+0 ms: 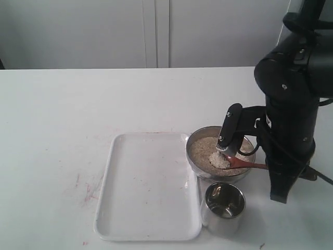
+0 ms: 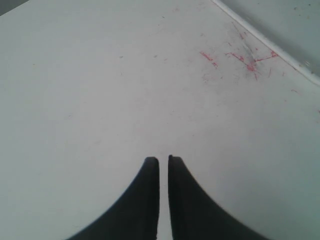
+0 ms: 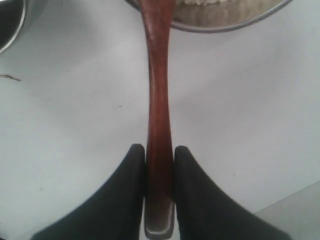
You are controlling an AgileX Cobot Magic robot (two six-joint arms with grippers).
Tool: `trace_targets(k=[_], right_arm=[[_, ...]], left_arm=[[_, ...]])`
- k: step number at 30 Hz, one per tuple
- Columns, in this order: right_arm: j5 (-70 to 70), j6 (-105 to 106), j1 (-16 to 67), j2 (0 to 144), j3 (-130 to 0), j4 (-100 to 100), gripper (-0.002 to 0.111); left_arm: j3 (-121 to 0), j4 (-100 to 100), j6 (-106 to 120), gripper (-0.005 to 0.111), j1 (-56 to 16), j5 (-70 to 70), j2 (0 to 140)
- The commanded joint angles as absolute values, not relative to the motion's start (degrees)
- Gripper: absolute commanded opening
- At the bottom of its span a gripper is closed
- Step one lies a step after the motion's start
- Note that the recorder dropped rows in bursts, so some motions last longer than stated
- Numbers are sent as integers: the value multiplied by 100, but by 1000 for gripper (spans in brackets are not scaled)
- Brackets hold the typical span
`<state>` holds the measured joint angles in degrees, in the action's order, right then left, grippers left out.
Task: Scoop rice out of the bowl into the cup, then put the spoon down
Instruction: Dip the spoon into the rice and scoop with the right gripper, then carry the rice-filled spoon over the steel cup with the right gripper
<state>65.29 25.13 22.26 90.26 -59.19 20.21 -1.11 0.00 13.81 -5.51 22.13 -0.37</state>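
Observation:
The steel bowl (image 1: 195,144) sits right of centre and holds off-white rice (image 1: 203,150). The dark wooden spoon (image 1: 244,163) reaches into it from the right, its head heaped with rice (image 1: 219,160) just above the rice bed. My right gripper (image 3: 160,149) is shut on the end of the spoon's handle (image 3: 157,75); the bowl's rim (image 3: 225,26) lies beyond it. The steel cup (image 1: 223,207) stands upright in front of the bowl. My left gripper (image 2: 163,160) hangs slightly open and empty over bare table, out of the exterior view.
A white rectangular tray (image 1: 148,187) lies left of the bowl and cup, and its rim (image 2: 265,41) shows in the left wrist view. Red marks (image 1: 88,187) stain the white table (image 1: 78,114). The black right arm (image 1: 291,104) towers over the bowl's right side.

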Motion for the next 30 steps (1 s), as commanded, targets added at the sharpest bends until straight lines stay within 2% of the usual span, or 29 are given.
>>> trace_targets(k=[1, 13, 20, 27, 30], right_arm=[[6181, 2356, 2165, 8741, -5760, 2010, 0], [6153, 2205, 2165, 8421, -5760, 1910, 0], [6996, 2205, 2165, 7629, -5760, 1488, 0], [6996, 2275, 2230, 6723, -5445, 1209, 0], [6996, 2190, 2536, 6336, -4948, 1183, 0]], left_arm=[[-58, -32, 1347, 14, -592, 2490, 0], [-58, -32, 1347, 14, -592, 2490, 0], [-58, -32, 1347, 14, -592, 2490, 0], [-58, -32, 1347, 14, -592, 2490, 0], [-58, -32, 1347, 14, -592, 2490, 0]])
